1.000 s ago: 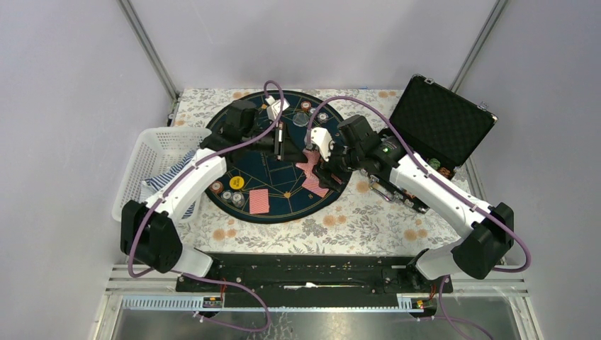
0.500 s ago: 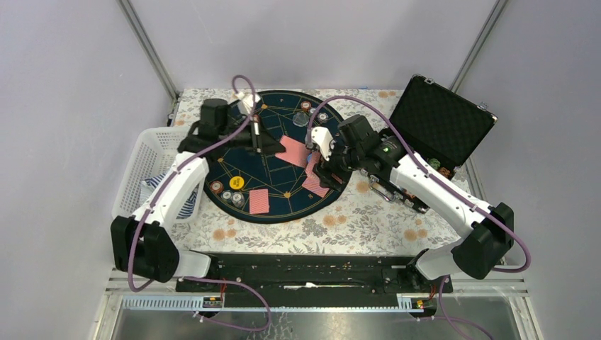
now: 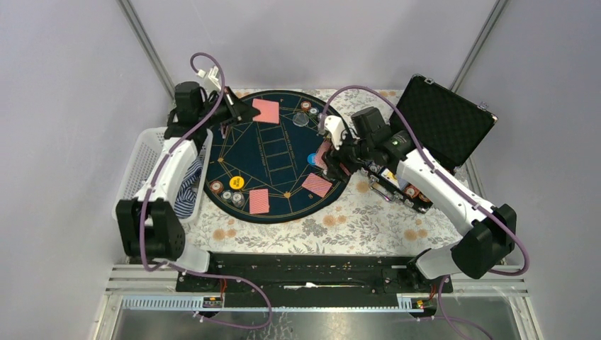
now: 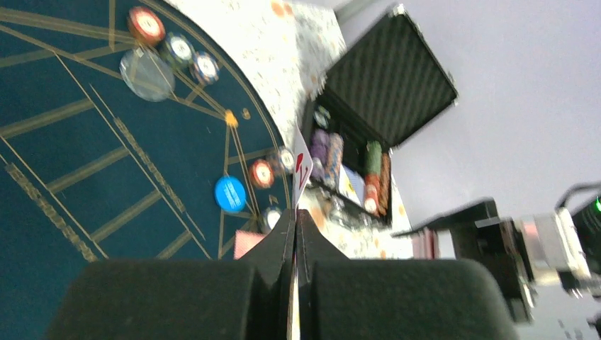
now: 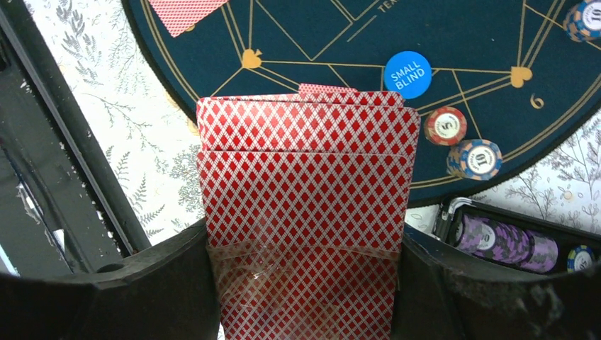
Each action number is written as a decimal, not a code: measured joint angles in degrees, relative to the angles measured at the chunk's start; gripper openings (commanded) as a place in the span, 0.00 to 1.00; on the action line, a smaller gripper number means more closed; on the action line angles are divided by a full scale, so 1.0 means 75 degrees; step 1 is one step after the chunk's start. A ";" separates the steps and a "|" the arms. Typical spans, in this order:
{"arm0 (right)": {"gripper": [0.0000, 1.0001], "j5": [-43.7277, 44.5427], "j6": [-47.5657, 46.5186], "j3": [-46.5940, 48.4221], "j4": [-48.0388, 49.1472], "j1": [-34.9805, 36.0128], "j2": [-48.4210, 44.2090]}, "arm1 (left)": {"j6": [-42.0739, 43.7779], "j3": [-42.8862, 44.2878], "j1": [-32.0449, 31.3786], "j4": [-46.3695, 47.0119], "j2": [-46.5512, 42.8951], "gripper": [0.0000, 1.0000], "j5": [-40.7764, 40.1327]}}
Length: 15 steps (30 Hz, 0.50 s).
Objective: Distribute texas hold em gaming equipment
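My left gripper [image 3: 246, 112] is shut on one red-backed card [image 3: 266, 110] and holds it over the far left rim of the round mat [image 3: 276, 152]. In the left wrist view the card [image 4: 301, 168] shows edge-on between the closed jaws [image 4: 295, 221]. My right gripper [image 3: 333, 160] is shut on a deck of red-backed cards [image 5: 305, 170] above the mat's right edge. Two cards [image 3: 259, 201] [image 3: 317, 185] lie face down on the near part of the mat. A blue Small Blind button [image 5: 407, 74] and a yellow button [image 3: 237, 182] lie on the mat, with chips [image 3: 227, 195] [image 5: 445, 125] close by.
An open black case [image 3: 439, 120] with racked chips [image 5: 500, 241] stands at the right, close under my right arm. A white basket [image 3: 152, 159] holding striped cloth stands at the left. More chips [image 3: 306, 106] and a clear disc [image 3: 300, 119] lie at the mat's far edge.
My left arm has swung left and back from the mat's middle to its far left rim, carrying one card. My right gripper has drawn slightly right with the deck.
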 measured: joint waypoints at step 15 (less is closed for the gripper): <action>0.01 -0.0079 0.0108 0.0000 0.0105 -0.0475 -0.0003 | -0.2226 0.2098 -0.0600 0.3305 0.4503 0.00 -0.2209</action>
